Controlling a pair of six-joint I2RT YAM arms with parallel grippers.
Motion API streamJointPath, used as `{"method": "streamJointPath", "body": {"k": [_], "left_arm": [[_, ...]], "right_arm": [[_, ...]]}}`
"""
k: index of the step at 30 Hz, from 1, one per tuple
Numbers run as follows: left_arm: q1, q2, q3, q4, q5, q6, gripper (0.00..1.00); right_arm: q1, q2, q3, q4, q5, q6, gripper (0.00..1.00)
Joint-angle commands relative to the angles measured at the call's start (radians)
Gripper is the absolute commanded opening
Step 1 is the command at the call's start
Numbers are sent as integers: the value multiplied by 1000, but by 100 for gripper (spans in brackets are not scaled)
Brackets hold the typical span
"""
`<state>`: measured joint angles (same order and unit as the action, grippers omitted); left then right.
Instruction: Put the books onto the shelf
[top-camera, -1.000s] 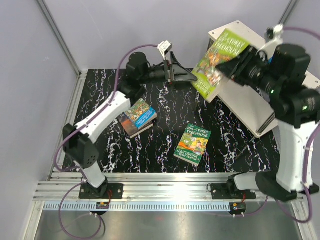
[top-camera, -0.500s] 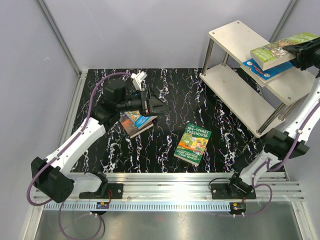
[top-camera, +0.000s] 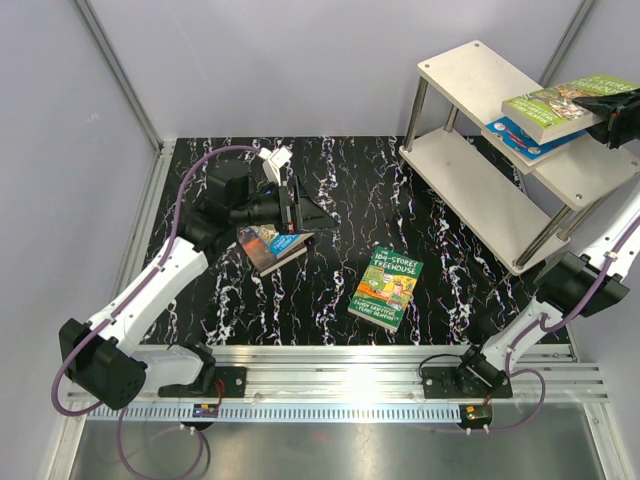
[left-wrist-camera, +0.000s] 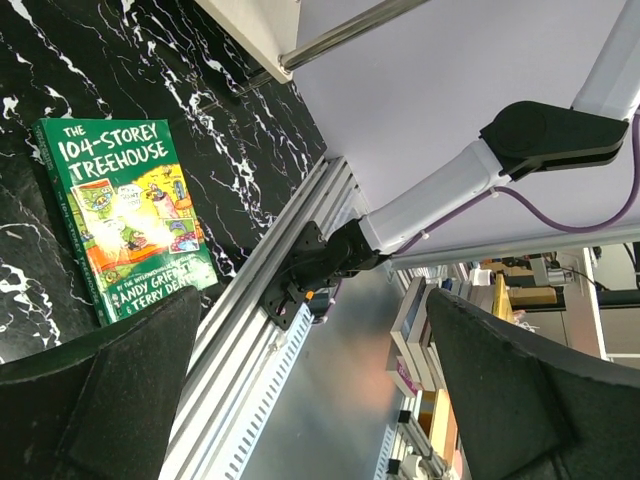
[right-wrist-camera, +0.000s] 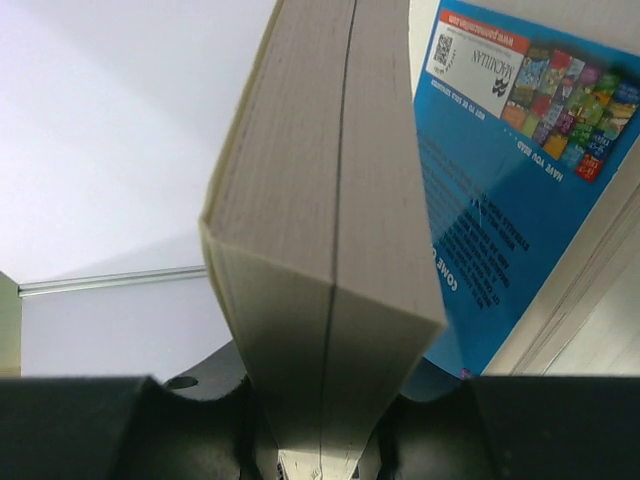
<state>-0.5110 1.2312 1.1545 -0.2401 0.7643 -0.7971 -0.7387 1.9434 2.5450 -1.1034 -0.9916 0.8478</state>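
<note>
Top external: marbled table, grey walls; left end effector released, right end effector grasping book.

My left gripper hangs wide open over the far edge of the small stack of books on the table. Ahead of its fingertips, well apart from the stack, the 104-Storey Treehouse book lies flat, near the right arm's base. My right gripper clamps another book over the shelf. Just below it, a further book lies on the upper board.
</note>
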Motion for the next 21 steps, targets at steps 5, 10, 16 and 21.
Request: {"method": "streamJointPath", "body": {"k": [5,10,16,21], "left_arm": [[6,4,8,25,23,41,99],[6,2,1,15,26,53,99],[8,13,-10,24,46,58,99],[12,39,1,35,64,55,99]], "right_arm": [[-7,-37,-49,-87,-65,-38,5],[-7,-29,-65,-190,-6,-134,39],[-7,-20,-71,-251,59,-190,70],[-8,-41,-89,-320,116,-223,80]]}}
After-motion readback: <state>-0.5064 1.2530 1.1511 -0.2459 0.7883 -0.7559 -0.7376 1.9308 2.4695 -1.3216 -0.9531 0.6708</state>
